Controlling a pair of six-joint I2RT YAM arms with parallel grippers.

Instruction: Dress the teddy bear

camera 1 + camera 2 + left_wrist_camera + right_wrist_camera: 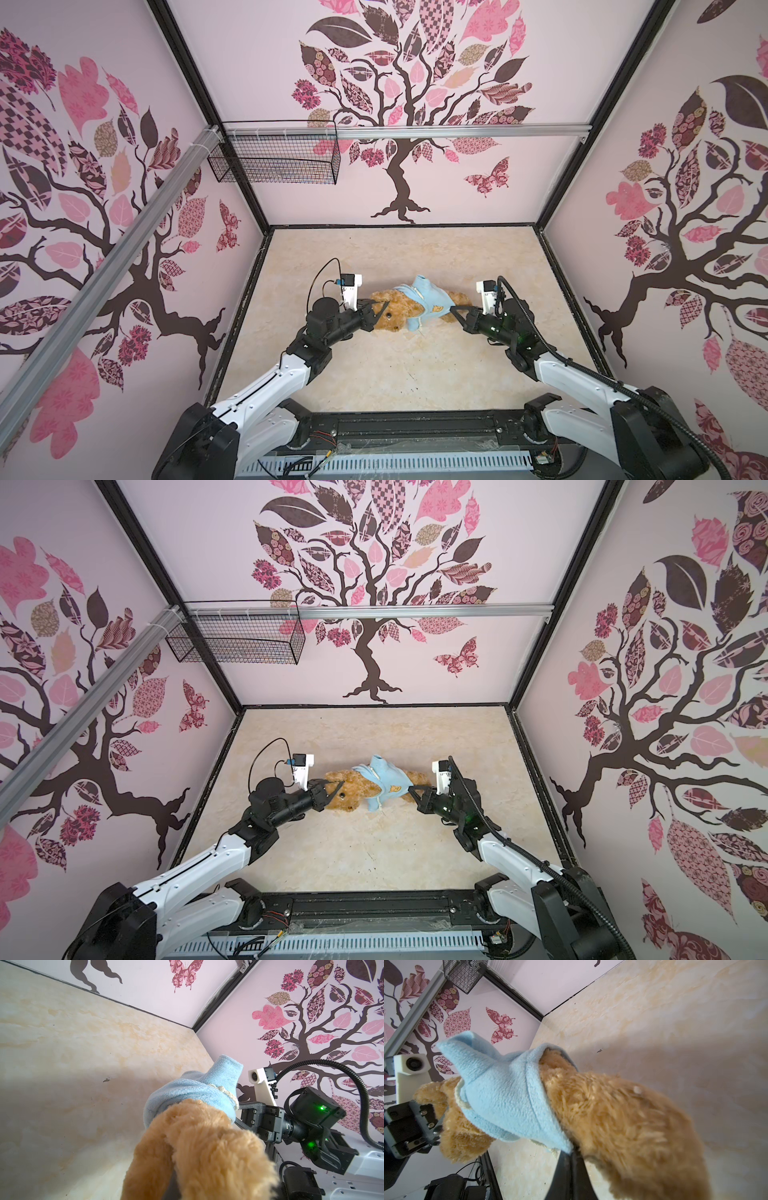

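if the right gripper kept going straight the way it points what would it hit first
The right gripper points at the light blue shirt, whose hem it pinches; pushing on, it would likely press into the teddy bear inside.

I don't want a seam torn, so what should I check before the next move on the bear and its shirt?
1. Left tool shut on the teddy bear's head fur: ok.
2. Right tool shut on the light blue shirt's hem: ok.
3. Shirt covers the torso: ok.
4. Arm filling the raised sleeve: not ok, it looks empty.
5. Other arm in its sleeve: cannot tell.
6. Bear lying on the table: ok.
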